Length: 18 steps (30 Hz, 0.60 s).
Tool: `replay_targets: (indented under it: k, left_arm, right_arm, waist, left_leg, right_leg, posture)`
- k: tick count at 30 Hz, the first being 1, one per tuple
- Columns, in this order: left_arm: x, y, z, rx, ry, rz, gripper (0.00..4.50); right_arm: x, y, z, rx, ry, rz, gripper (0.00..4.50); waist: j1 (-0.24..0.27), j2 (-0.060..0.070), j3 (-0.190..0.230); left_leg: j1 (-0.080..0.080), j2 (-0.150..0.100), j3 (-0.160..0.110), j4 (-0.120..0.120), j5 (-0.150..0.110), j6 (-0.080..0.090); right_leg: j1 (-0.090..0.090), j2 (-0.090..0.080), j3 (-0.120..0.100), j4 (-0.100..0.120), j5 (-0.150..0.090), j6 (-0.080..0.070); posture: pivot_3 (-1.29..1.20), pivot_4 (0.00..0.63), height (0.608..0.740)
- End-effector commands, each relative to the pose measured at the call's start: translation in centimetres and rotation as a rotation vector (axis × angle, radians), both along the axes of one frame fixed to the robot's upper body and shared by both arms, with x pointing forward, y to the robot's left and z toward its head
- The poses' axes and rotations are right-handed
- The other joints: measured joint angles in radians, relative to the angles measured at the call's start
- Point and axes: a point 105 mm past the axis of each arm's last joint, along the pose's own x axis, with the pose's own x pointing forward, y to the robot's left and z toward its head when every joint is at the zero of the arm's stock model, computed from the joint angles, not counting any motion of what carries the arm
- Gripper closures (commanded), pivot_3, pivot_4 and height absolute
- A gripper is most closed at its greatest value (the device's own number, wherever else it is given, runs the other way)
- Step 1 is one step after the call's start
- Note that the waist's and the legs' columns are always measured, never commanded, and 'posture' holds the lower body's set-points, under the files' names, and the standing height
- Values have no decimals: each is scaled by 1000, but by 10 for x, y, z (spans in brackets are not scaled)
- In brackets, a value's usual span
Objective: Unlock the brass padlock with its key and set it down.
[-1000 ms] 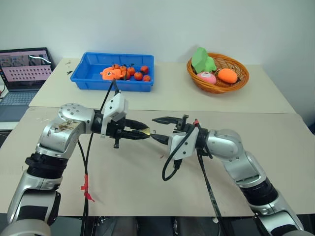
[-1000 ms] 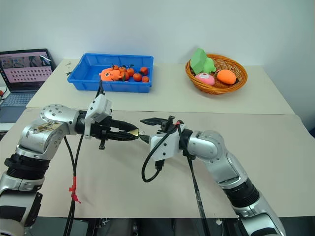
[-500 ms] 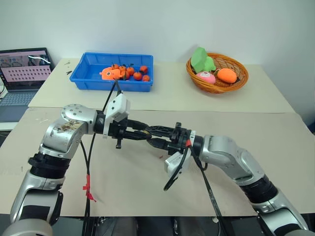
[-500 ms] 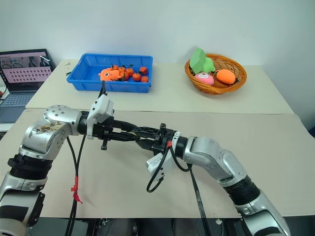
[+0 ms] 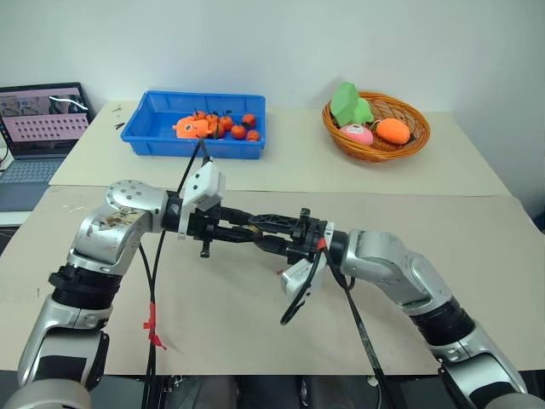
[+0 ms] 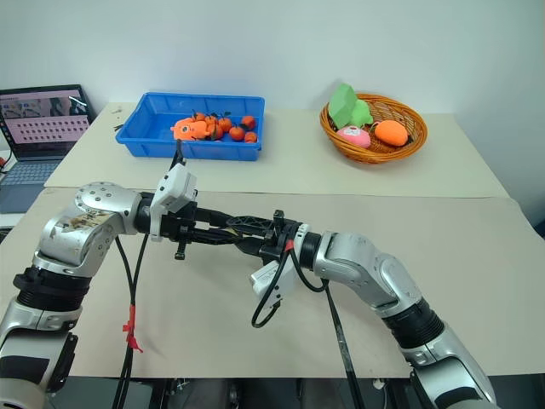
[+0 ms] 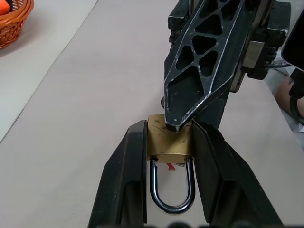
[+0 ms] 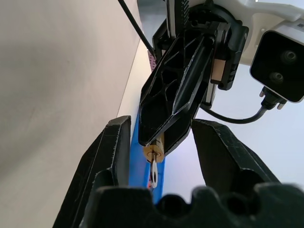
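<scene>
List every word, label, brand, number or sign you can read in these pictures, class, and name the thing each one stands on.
No text can be read anywhere.
Laptop screen: rows of small marks, too small to read.
Brass padlock: no stamp or brand shows on the visible face of its body.
Blue bin and wicker basket: no labels show.

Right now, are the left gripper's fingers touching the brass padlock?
Touching. The left wrist view shows the left gripper with both fingers pressed flat against the sides of the brass padlock, with no gap either side.
</scene>
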Motion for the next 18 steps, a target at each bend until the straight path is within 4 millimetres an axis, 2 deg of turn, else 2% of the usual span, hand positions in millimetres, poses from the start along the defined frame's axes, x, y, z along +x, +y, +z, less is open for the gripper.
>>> replay_targets:
  k: [1, 2, 5, 7, 18]
  left_arm:
    - [0, -2, 15, -4, -65, -15, 3664]
    - [0, -2, 15, -4, -65, -15, 3664]
    - [0, -2, 15, -3, -66, -15, 3664]
    - [0, -2, 15, -3, -66, -16, 3664]
    - [-4, -1, 13, 6, -65, -45, 3664]
  right_arm:
    - [-3, 2, 16, 41, -45, 21, 2544]
    - [-3, 2, 16, 42, -43, 21, 2727]
    - [-4, 2, 16, 45, -42, 25, 3814]
    - [-4, 2, 16, 45, -42, 25, 4257]
    - [-3, 2, 14, 43, -22, 14, 4263]
  waist:
    - [0, 0, 0]
    - [0, 0, 0]
    - [0, 0, 0]
    - [0, 0, 0]
    - [0, 0, 0]
  left_leg:
    - [0, 0, 0, 0, 0, 0]
    - [0, 0, 0, 0, 0, 0]
    - [0, 0, 0, 0, 0, 0]
    - [0, 0, 0, 0, 0, 0]
    - [0, 0, 0, 0, 0, 0]
  right_leg:
    - [0, 0, 0, 0, 0, 0]
    - [0, 0, 0, 0, 0, 0]
    - [0, 0, 0, 0, 0, 0]
    - [0, 0, 0, 0, 0, 0]
    - [0, 0, 0, 0, 0, 0]
  posture:
    - [0, 150, 740]
    - [0, 150, 740]
    - [0, 150, 740]
    - [0, 150, 740]
    - [0, 150, 740]
